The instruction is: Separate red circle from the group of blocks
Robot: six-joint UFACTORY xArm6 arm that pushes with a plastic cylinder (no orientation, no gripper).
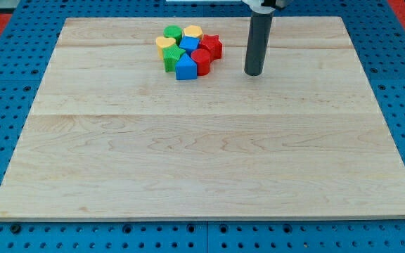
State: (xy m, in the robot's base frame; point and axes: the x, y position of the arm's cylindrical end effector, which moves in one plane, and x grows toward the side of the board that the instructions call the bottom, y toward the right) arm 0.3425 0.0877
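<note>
A tight group of blocks lies near the view's top, left of centre. The red circle point(202, 60) sits at the group's lower right edge, touching a blue triangle-like block point(185, 67) on its left and a red star point(211, 46) above it. Also in the group are a blue block point(189, 43), a green circle point(173, 33), a yellow hexagon point(193, 31), a yellow block point(165, 45) and a green star-like block point(172, 58). My tip point(253, 72) stands on the board to the right of the group, about a block's width and a half from the red circle, touching nothing.
The wooden board point(202, 154) lies on a blue perforated table point(5, 42). The rod's white mount point(264, 5) shows at the view's top edge.
</note>
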